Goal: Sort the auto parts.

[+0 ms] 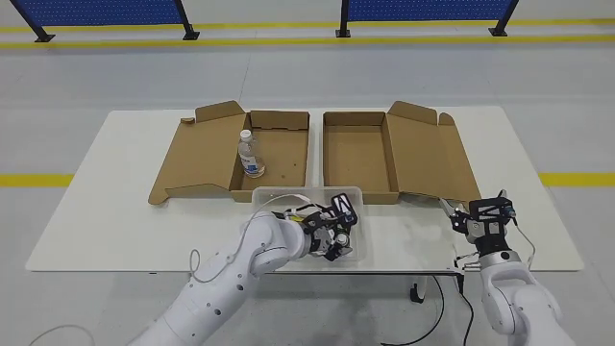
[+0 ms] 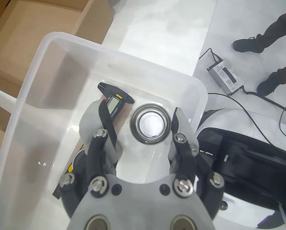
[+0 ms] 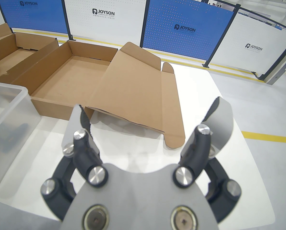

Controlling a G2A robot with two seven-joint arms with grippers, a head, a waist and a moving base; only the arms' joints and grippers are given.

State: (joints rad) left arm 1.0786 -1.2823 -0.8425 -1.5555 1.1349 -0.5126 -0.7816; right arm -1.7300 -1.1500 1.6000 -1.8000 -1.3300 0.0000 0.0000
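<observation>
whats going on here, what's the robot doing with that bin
The robot is sorting parts out of a clear bin. Its left gripper is down inside the bin, jaws open, with a metal ring lined up between them and a digital caliper beside it. Nothing is gripped yet. The right gripper hangs open by the right cardboard box. A bottle is in the left box.

Middle of caliper hidden behind a finger of left gripper. Plastic bin cut off at right wrist view's edge. Dark shapes through its wall too blurred to identify.
</observation>
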